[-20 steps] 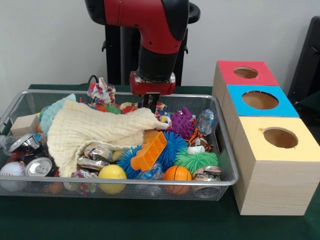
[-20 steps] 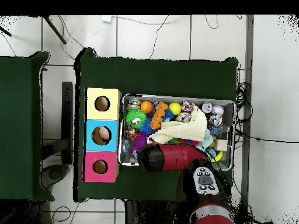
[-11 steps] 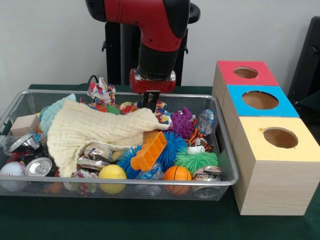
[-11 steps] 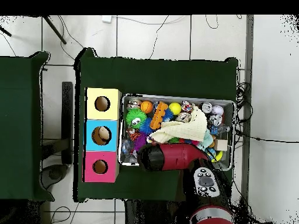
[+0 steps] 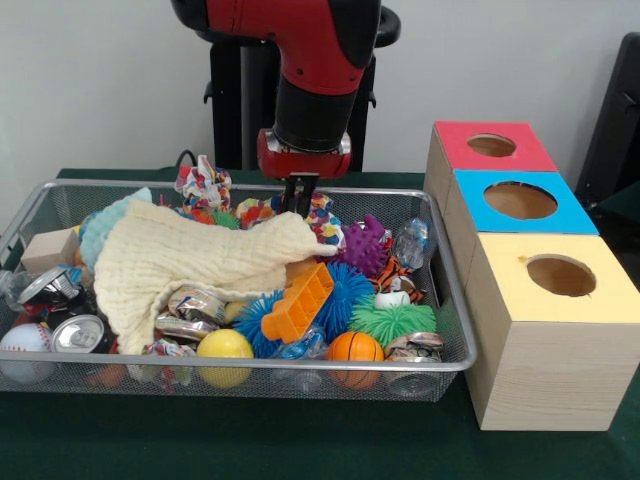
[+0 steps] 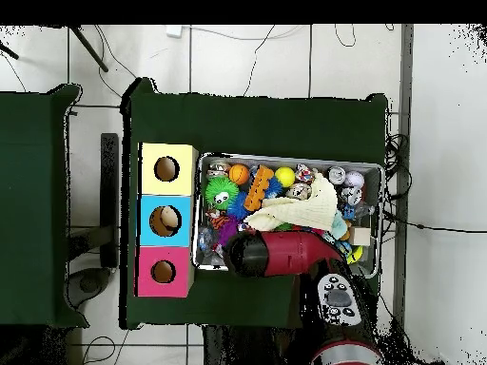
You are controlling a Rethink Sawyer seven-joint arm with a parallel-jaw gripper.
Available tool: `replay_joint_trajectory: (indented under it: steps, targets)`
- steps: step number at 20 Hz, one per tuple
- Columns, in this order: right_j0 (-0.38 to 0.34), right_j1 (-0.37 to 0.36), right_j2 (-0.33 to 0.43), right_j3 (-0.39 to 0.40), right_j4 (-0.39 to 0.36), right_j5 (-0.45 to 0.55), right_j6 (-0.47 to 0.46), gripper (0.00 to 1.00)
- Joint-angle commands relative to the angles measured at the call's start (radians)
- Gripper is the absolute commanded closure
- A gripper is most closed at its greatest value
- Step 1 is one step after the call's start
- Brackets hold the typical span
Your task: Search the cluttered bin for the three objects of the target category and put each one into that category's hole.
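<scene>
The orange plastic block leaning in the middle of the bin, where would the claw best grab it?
Probably from above, across its long flat sides. The orange block lies tilted on the blue spiky ball, its upper end close beside the cream cloth, so the lower half is the freer part to pinch. The gripper hangs above the bin's back.

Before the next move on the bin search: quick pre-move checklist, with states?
1. Gripper above the clutter at the bin's back: ok.
2. Gripper open or shut: cannot tell, nothing visibly held.
3. Cream cloth covers much of the bin's middle and may hide targets: not ok.
4. Red hole, blue hole, yellow hole unobstructed: ok.
5. Wire bin close beside the boxes: ok.
6. Target category identifiable: cannot tell.
</scene>
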Motion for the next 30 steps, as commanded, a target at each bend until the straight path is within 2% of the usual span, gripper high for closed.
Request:
replay_joint_trajectory:
  steps: [1, 30]
  targets:
    - [-0.028, -0.023, 0.116, -0.087, 0.055, 0.114, 0.033, 1.0]
    - [-0.007, -0.083, 0.16, -0.132, 0.141, 0.245, 0.047, 1.0]
